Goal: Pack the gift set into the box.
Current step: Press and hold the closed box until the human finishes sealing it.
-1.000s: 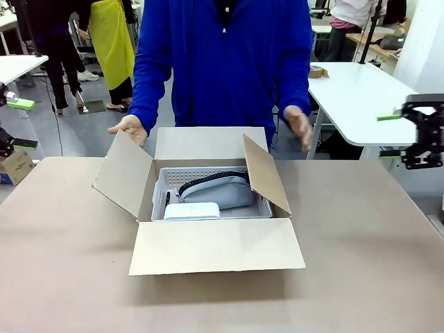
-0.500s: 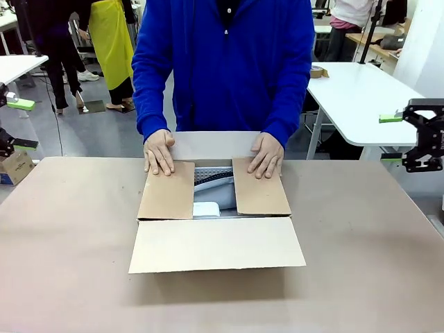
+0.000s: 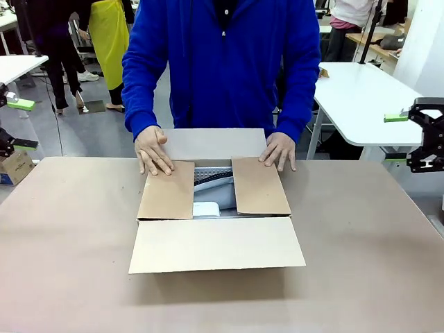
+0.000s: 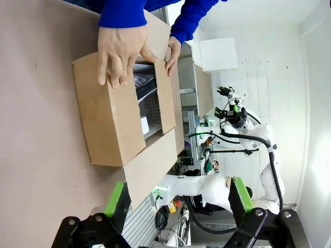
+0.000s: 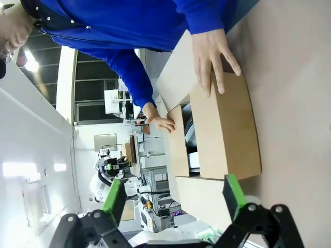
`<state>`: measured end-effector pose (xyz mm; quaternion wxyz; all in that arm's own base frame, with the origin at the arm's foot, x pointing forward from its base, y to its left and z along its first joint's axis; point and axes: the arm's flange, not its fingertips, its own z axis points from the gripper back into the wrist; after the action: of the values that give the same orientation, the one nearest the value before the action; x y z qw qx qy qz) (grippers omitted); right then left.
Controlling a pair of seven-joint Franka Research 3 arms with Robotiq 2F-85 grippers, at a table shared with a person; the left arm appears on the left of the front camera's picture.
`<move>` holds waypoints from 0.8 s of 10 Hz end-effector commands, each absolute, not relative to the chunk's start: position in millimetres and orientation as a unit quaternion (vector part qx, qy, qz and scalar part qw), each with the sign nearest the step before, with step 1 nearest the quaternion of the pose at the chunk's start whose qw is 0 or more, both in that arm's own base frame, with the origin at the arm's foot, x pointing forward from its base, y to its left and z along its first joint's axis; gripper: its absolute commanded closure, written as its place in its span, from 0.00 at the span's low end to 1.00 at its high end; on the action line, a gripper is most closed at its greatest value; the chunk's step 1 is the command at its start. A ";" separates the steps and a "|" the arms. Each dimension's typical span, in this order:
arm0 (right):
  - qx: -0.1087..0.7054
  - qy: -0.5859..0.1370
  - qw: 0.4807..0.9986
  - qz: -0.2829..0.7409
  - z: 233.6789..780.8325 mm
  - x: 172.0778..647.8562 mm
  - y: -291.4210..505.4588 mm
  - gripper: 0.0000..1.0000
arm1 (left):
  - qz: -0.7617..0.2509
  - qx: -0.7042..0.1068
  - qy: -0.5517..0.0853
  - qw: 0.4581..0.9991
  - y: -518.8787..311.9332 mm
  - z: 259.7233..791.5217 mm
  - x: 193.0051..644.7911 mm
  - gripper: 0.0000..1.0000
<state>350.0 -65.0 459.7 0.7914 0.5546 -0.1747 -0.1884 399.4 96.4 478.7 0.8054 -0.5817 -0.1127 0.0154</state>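
— Where is the gift set?

— Inside the box (image 3: 215,244), in the middle of the table (image 3: 62,243). Both side flaps are folded flat over it. The gap between them shows a strip of the tray (image 3: 205,167), the dark-zippered pouch (image 3: 211,179) and a bit of the small white box (image 3: 206,209). The near flap lies open toward six o'clock and the far flap is up at twelve.

— And the person's hands?

— The hand at eleven o'clock (image 3: 154,150) lies palm-down, fingers spread over the far corner of that side flap. The hand at one o'clock (image 3: 278,150) has its wrist raised and its fingertips down at the far edge of the other side flap. Both blue sleeves come down from twelve.

— The arms?

— Well apart from the box. The left gripper (image 3: 19,125) hangs off the table at about ten o'clock, fingers pointing inward, jaws wide apart and holding nothing. The right gripper (image 3: 394,137) hangs at about two o'clock, likewise spread and empty. In each wrist view the green-padded fingers stand far apart, with the box between them farther off.
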 end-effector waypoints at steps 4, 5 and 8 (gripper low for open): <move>0.562 -0.185 0.786 -0.180 459.4 353.2 -63.7 0.00 | 0.013 -0.579 -0.114 0.807 96.4 478.8 397.3 0.00; 0.562 -0.185 0.786 -0.180 459.4 353.2 -63.7 0.00 | 0.013 -0.579 -0.114 0.807 96.4 478.8 397.3 0.00; 0.562 -0.185 0.786 -0.180 459.4 353.2 -63.7 0.00 | 0.013 -0.579 -0.114 0.807 96.4 478.8 397.3 0.00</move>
<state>350.0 -64.1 459.5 0.7923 0.5541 -0.1732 -0.1875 399.4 96.4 478.7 0.8054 -0.5817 -0.1127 0.0154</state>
